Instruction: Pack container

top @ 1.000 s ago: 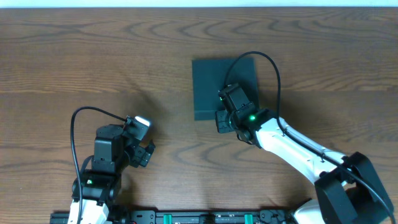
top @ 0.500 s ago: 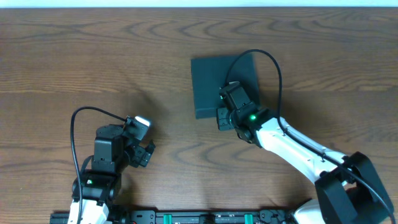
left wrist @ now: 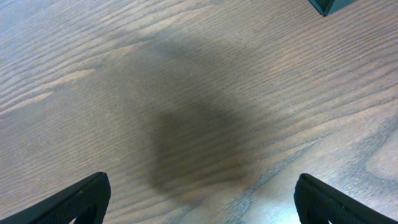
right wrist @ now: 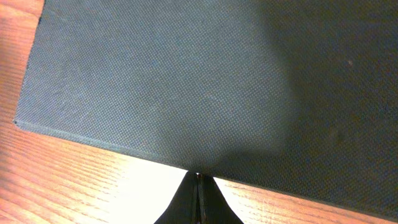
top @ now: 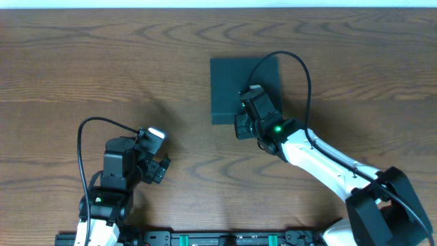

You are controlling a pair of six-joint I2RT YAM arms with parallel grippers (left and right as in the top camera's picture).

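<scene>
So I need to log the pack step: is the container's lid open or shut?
Shut. The container lies flat, lid level across its top; no interior shows in the overhead or right wrist view.

The box (right wrist: 186, 81) looks like matt, finely textured dark card. The desk (left wrist: 186, 112) is smooth brown wood with visible grain.

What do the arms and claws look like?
Left arm and right arm: black joint housings, white links, one looping black cable each; green light near the right wrist. Left claw and right claw: black fingers.
</scene>
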